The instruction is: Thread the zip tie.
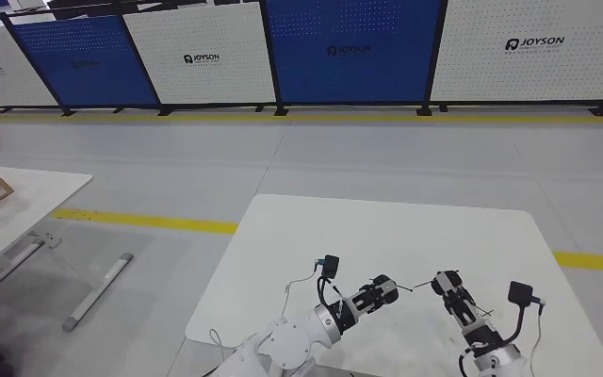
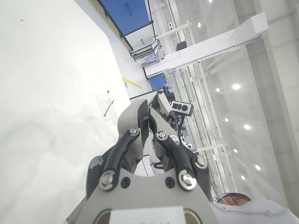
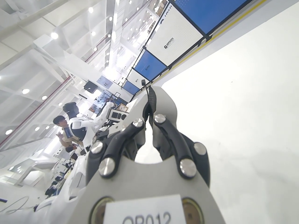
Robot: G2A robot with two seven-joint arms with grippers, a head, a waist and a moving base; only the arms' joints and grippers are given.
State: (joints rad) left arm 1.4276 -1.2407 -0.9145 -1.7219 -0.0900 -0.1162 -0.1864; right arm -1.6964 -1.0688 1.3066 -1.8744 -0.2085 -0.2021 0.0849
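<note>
Two grippers are seen above one white, round-cornered table (image 1: 377, 226), both near its 6 o'clock edge in the top view. The left gripper (image 1: 386, 292), grey metal with black pads, is placed at 9 o'clock of the right gripper (image 1: 443, 281). Their tips are turned towards each other and are a little apart. Two thin black plastic zip ties are counted between them, one held out from each gripper. One appears as a fine dark line running from the right gripper towards the left gripper's tip at 9 o'clock.

The right wrist view gives the closer detail. The right gripper (image 3: 150, 90) is seen with its fingers pressed fully together on one zip tie (image 3: 144, 82), whose small square head stands just beyond the fingertips. In the left wrist view the left gripper (image 2: 147, 111) is seen with its fingers closed against each other — the top view shows the other tie held there.

One further thin dark strip (image 2: 108, 103) is shown lying flat on the table. In the top view it is found at 4 o'clock of the right gripper, beside that arm — whether it is a third tie cannot be told.
</note>
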